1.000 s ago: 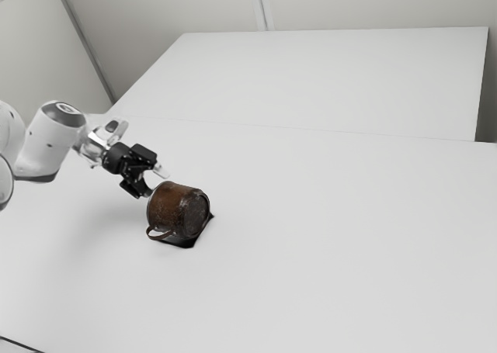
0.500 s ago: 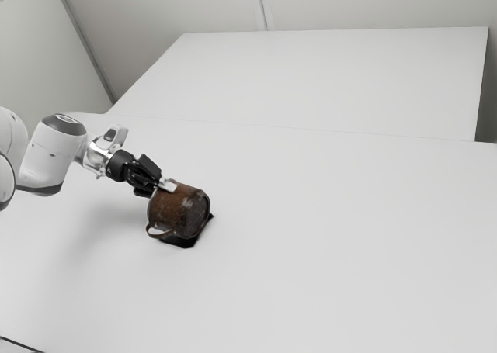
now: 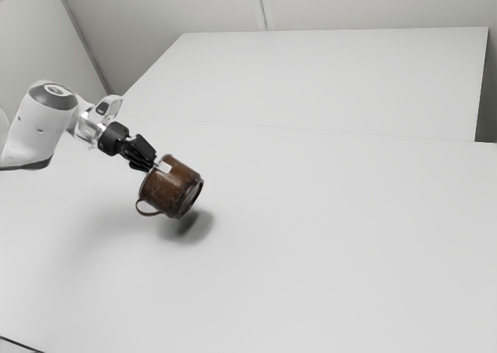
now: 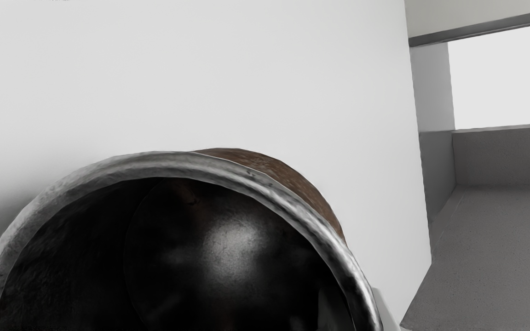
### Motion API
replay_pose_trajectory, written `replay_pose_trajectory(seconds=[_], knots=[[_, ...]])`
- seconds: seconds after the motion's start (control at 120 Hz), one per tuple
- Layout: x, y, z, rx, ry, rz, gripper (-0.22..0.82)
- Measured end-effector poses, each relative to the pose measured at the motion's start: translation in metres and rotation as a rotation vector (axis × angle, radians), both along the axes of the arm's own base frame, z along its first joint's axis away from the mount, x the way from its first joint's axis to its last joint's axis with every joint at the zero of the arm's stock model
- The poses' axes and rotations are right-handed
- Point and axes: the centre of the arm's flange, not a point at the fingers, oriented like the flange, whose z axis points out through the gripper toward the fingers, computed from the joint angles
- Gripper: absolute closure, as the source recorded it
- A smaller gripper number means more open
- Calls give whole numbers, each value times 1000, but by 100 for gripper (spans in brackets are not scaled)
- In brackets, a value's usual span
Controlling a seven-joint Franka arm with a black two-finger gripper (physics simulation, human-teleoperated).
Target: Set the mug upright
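Observation:
The rusty brown mug (image 3: pixel 169 187) hangs tilted above the table in the exterior view, with its shadow apart beneath it. Its mouth faces my hand, its base points down toward the exterior view's right, and the handle is on the side away from the fingers. My gripper (image 3: pixel 161 165) is shut on the mug's wall near the rim, one finger outside and one inside. The wrist view looks into the dark inside of the mug (image 4: pixel 177 165), past its metal rim; a finger's pale edge lies outside the rim and a dark finger inside.
The white table (image 3: pixel 326 237) stretches away around the mug. The table's dark edge shows at the exterior view's lower left corner. In the wrist view, the table's edge borders a grey floor (image 4: pixel 495 276).
My fingers have closed on the mug's wall, and the mug has risen off the table, moving slightly toward the exterior view's left and staying tilted.

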Motion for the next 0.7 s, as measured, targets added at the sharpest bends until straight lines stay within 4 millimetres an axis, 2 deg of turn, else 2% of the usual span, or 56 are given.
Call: replay_pose_trajectory(seconds=[0.117, 0.392, 0.533, 0.7], knots=[[9, -23, 21, 217, -9, -93, 77], [30, -55, 25, 671, -23, -194, 78], [33, -62, 12, 823, -25, -193, 78], [28, -76, -18, 908, -41, -160, 78]])
